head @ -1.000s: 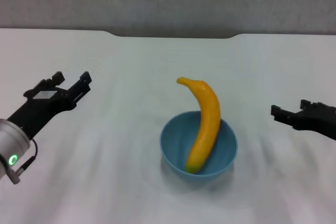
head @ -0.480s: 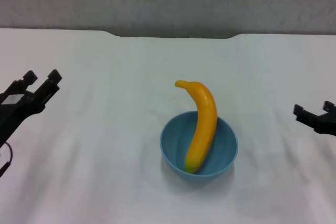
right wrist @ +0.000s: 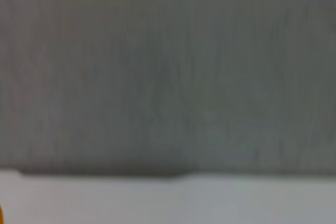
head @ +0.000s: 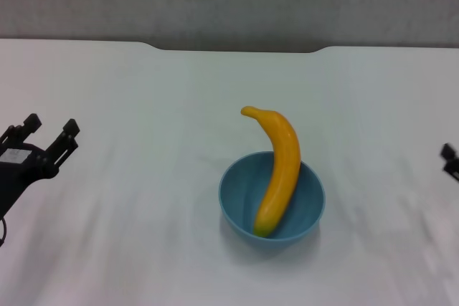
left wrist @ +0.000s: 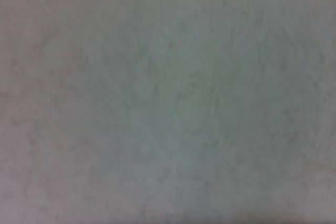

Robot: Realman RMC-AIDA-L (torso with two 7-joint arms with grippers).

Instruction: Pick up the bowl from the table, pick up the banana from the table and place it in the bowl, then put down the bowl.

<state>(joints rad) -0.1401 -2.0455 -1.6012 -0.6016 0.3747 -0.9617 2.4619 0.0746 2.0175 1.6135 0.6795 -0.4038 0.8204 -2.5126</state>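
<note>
1. Head view: bowl (head: 272,201) sits on the table (head: 143,249), lower centre; banana (head: 276,168) stands in it, stem leaning over the far rim; left gripper (head: 50,134) at left edge, fingers spread wide, empty; right gripper (head: 450,160) at right edge, finger state cannot be told.
2. Left wrist view: only blank grey wall (left wrist: 168,98).
3. Right wrist view: grey wall (right wrist: 168,66) above table edge (right wrist: 210,198).

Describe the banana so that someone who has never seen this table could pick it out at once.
On the white table, look near the middle for the light-blue bowl. The banana stands in it, greenish tip down inside, stem end leaning out over the far rim. It is the only yellow-orange, curved thing there, longer than the bowl is wide.
</note>
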